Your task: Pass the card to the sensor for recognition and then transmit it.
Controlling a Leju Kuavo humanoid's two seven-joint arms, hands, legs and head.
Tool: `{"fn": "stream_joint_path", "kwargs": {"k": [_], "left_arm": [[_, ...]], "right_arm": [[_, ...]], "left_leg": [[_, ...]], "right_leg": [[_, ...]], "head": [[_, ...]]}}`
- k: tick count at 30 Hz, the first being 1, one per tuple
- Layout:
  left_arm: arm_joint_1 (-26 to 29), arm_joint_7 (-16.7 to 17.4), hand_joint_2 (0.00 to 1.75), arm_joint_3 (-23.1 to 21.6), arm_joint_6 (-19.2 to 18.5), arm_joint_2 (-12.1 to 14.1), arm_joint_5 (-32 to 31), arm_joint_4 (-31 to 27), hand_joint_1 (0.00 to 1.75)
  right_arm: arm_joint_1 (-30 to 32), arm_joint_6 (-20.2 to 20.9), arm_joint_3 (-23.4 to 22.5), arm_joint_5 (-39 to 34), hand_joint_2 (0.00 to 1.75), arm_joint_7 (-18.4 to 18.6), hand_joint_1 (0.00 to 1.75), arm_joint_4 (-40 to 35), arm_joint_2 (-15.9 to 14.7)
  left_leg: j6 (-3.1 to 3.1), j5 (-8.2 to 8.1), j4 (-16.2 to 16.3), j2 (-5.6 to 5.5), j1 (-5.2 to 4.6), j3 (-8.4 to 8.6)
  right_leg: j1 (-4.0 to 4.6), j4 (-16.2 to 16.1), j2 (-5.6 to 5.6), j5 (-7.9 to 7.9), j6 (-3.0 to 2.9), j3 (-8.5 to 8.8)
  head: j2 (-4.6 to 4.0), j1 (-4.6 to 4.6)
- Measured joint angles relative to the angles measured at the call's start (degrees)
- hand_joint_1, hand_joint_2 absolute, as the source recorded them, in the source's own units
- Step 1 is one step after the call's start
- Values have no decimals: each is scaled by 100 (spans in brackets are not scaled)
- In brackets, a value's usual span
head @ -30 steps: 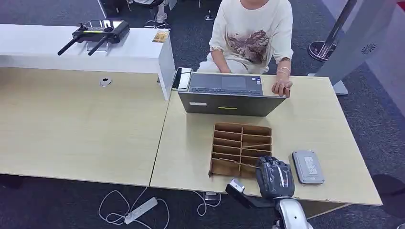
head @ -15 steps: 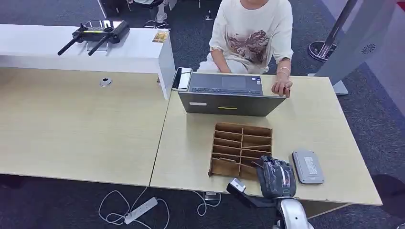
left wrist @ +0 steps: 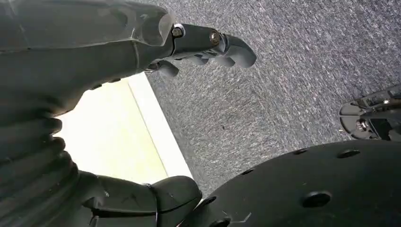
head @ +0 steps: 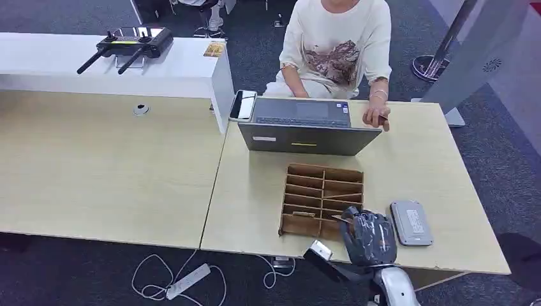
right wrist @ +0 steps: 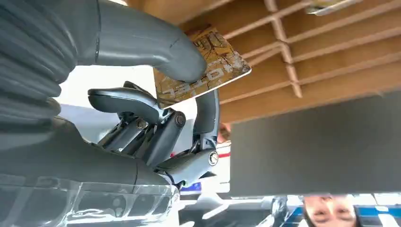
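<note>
My right hand [head: 368, 237] hovers over the near right corner of the brown slotted card rack [head: 321, 198] and pinches a gold patterned card [right wrist: 202, 67] between thumb and finger; the card's edge [head: 339, 218] pokes out toward the rack. The grey card sensor [head: 411, 222] lies flat on the table just right of this hand. Another card [head: 303, 214] lies in a near slot of the rack. My left hand [left wrist: 142, 56] hangs beside the table's edge over carpet, fingers apart, holding nothing.
A person sits behind the table, one hand [head: 376, 117] on a grey laptop [head: 303, 127]. A phone [head: 242, 105] lies left of the laptop. A white counter [head: 108, 64] holds a black controller [head: 131, 43]. A power strip [head: 187, 280] lies on the floor.
My right hand has barely moved, still holding the card at the rack's near right corner.
</note>
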Motion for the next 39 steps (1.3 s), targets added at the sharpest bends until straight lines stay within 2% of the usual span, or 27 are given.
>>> {"fn": "stream_joint_path", "kwargs": {"k": [1, 5, 8, 10, 16, 25, 32, 39], "left_arm": [[0, 0, 175, 7, 0, 0, 2, 0, 0], [1, -28, 175, 46, 0, 0, 24, 0, 0], [0, -31, 175, 79, 0, 0, 44, 0, 0], [-1, -31, 175, 96, 0, 0, 50, 0, 0], [-4, -31, 175, 107, 0, 7, 57, 0, 0], [-7, -31, 175, 114, -4, 15, 61, 0, 0], [-20, -31, 175, 138, -9, 17, 59, 0, 0], [-20, -59, 175, 153, -31, 22, 33, 0, 0]], "right_arm": [[31, 17, 4, -93, 175, -78, 171, -103, 0], [97, 144, 28, -440, 175, -318, 175, -395, -9], [96, 266, 83, -794, 175, -498, 168, -548, -35], [81, 350, 131, -1010, 175, -599, 173, -616, -61], [-32, 531, 201, -1459, 175, -795, 169, -703, -140], [-282, 607, 245, -1958, 175, -1077, 175, -725, -247], [-1023, 636, 293, -2288, 175, -1289, 175, -640, -380], [-2045, 808, 352, -2445, 175, -1322, 175, -326, -450]], "left_leg": [[0, 0, 0, 0, 0, 0], [0, 0, 0, 0, 0, 0], [0, 0, 0, 1, 0, 0], [0, 0, 0, 1, 0, 0], [-2, 2, 0, 1, 0, 0], [-2, 3, 0, 2, 0, 1], [-4, 9, 0, 7, 0, 2], [-5, 18, 0, 9, 0, 2]], "right_leg": [[0, 0, 0, 0, 0, 0], [0, 0, 0, 0, 0, 0], [0, 0, 1, 0, 0, 0], [0, 0, 1, 0, 0, 0], [0, 0, 1, 4, -5, 0], [0, 1, 2, 5, -5, 0], [0, 3, 6, 13, -7, 0], [0, 4, 10, 22, -3, -1]], "head": [[0, 0], [0, -2], [0, -2], [0, 0], [0, 0], [0, 0], [0, -2], [0, 0]]}}
